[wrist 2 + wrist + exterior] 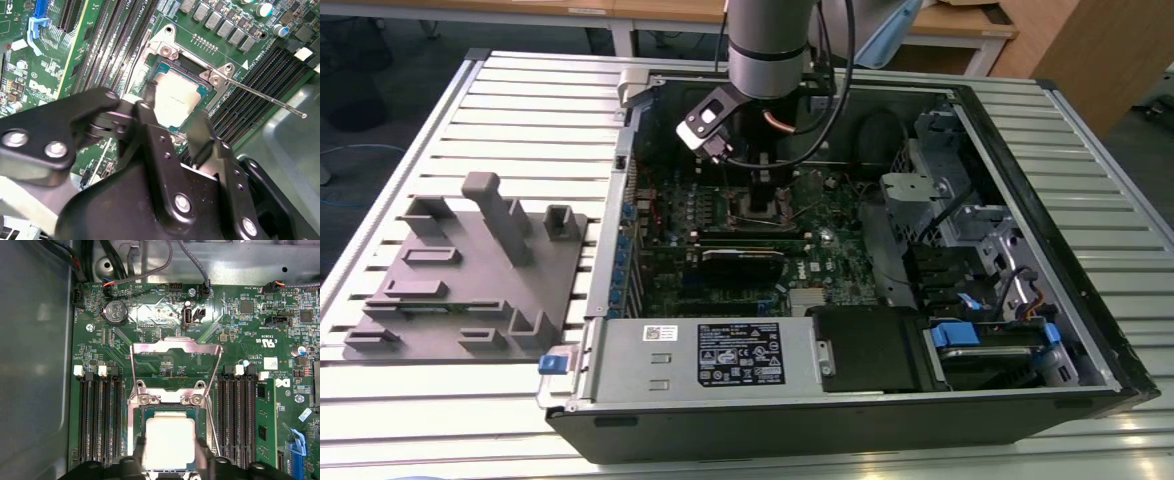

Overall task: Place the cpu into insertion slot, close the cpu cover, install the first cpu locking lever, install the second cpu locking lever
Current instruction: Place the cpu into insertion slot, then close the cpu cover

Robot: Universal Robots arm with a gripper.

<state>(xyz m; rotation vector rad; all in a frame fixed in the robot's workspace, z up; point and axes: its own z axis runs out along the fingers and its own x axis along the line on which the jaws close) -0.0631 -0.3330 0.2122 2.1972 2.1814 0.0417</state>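
The cpu [169, 439], a square chip with a silver top, lies flat in the insertion slot [167, 408] on the green motherboard. It also shows in the second wrist view as the cpu [172, 95]. My gripper [171, 452] stands directly over it, one black finger at each of two opposite sides, not yet shut on the chip. The cpu cover [175, 343] is swung open and stands up behind the socket on its hinge. A thin locking lever [265, 97] sticks out free to one side. In the exterior view my gripper [767, 195] reaches down inside the open computer case.
Black memory slots [97, 420] flank the socket, with another bank [235, 420] on its other side. A coin battery [115, 312] and cable plugs sit beyond the cover. The power supply [720, 355] fills the case's near end. A grey fixture [467, 270] lies on the table at the exterior view's left.
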